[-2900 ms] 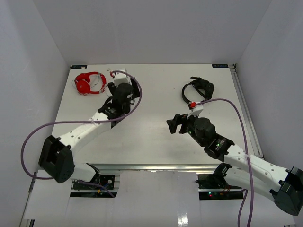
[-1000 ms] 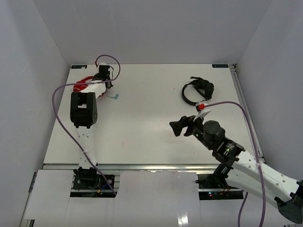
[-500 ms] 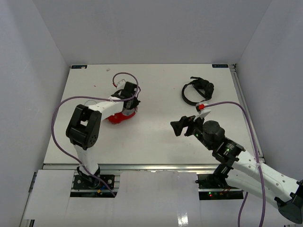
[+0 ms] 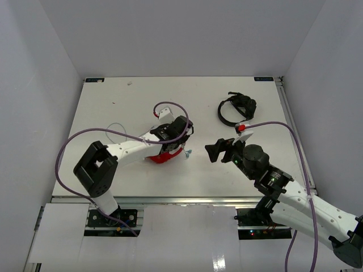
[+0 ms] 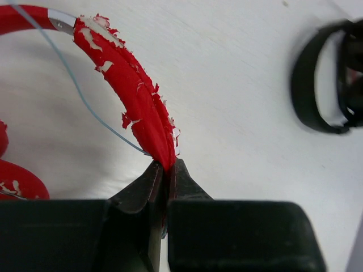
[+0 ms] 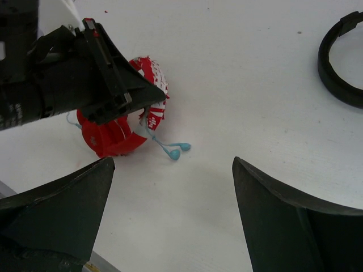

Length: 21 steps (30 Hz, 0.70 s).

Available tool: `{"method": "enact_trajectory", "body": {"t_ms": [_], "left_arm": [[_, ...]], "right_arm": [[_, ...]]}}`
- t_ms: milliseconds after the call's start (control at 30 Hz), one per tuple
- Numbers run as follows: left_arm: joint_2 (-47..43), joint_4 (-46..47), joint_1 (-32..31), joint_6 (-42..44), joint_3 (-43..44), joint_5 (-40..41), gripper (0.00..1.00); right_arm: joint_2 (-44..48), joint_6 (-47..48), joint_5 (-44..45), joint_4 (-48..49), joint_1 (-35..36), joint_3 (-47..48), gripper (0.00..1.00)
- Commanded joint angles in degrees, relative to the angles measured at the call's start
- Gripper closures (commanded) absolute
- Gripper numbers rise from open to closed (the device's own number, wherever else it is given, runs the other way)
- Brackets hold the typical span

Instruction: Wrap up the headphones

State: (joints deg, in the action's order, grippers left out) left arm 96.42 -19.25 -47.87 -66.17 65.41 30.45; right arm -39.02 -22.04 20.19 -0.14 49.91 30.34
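The red headphones [image 4: 164,154] lie near the table's middle, their headband peeling and white-flecked. My left gripper [image 5: 165,164] is shut on the headband [image 5: 133,85], which runs up and to the left from the jaws. A thin pale blue cable [image 5: 85,99] trails beside the band, and its blue earbuds [image 6: 177,149] dangle by the left gripper's fingertips. My right gripper [image 6: 171,164] stands wide open just right of the headphones, with nothing between its fingers. In the top view the left gripper [image 4: 180,135] is over the headphones and the right gripper [image 4: 217,151] faces it.
Black headphones [image 4: 237,107] lie at the back right, also seen in the left wrist view [image 5: 323,85] and right wrist view [image 6: 340,62]. A loop of thin cable [image 4: 116,128] lies behind the left forearm. White walls enclose the table [image 4: 113,102] on three sides.
The left gripper has dragged the red headphones right and nearer, from the table's left part toward its middle. The right arm has stayed put, still open.
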Motion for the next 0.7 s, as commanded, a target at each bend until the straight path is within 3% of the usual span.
{"method": "enact_trajectory", "body": {"t_ms": [0,267,500,667], "left_arm": [[-2.09,-0.80,-3.45,-4.62,1.29,3.58,1.00],[7.94,-3.08,-3.20,-3.26,7.46,10.38,1.00],[16.54,-4.28,3.34,-2.24,14.48,5.04,0.99],[18.54,-2.30,6.88,4.15,17.21,-0.40,0.79]], "right_arm": [[1.33,1.32,2.99,2.35,0.36,0.91,0.08],[-2.79,1.56,4.33,3.09,0.28,0.83,0.07],[-1.21,1.93,5.23,3.48,0.28,0.13,0.08],[-1.01,2.06,4.47,3.68,0.30,0.04,0.08]]}}
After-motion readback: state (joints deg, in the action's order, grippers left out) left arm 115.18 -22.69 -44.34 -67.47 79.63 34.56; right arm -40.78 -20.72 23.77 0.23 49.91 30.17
